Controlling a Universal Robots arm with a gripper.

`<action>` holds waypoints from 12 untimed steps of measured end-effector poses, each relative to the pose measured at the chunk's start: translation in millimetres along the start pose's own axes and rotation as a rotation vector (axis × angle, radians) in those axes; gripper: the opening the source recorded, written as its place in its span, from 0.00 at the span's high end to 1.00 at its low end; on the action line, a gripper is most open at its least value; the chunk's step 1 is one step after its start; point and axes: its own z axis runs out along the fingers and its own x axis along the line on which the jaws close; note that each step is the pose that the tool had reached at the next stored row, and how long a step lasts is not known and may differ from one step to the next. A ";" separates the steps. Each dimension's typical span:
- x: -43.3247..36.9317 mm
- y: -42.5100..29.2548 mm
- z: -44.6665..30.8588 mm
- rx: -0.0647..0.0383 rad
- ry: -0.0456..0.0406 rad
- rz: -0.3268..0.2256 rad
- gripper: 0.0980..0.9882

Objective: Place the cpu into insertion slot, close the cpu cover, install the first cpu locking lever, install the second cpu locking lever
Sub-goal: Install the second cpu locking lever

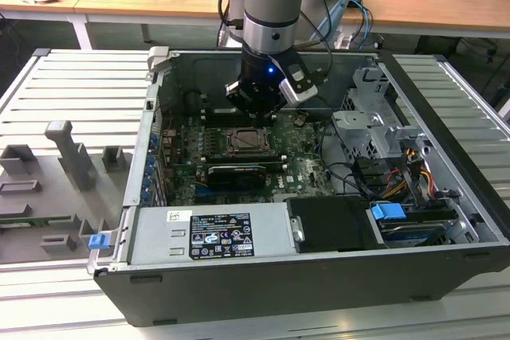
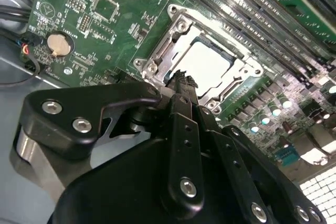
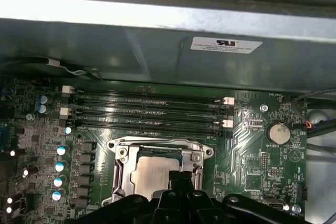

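In the exterior view, grey moulded fixtures (image 1: pixel 72 157) were seen at the left on a ribbed metal tabletop (image 1: pixel 72 93). An open computer case (image 1: pixel 319 276) of dark sheet metal was laid flat on it, with a green circuit board (image 1: pixel 179 173) inside. The gripper (image 1: pixel 256 109) was held low over the board, just above the slot (image 1: pixel 243 142).

In both wrist views, the cpu (image 2: pixel 207 66), a flat square with a pale matte metal face, was seated in the slot (image 3: pixel 113 195). The cover (image 2: pixel 157 56), a thin silvery frame, was laid closed around it. The black fingers (image 2: pixel 181 85), pressed together with nothing between them, were placed at the cover's edge; contact could not be judged. A round coin cell (image 3: pixel 277 133) and long black memory slots (image 3: pixel 147 111) were seen nearby.
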 end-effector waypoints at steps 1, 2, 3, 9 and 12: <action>0.3 -3.2 -0.3 -0.001 -0.0001 0.000 0.99; 0.5 -5.2 -0.5 -0.002 -0.0001 0.000 0.99; 0.7 -7.2 -0.7 -0.002 -0.0001 0.000 0.99; 1.7 -18.3 -1.7 -0.004 -0.0002 0.000 0.99; 2.1 -21.7 -2.4 -0.004 -0.0002 0.000 0.99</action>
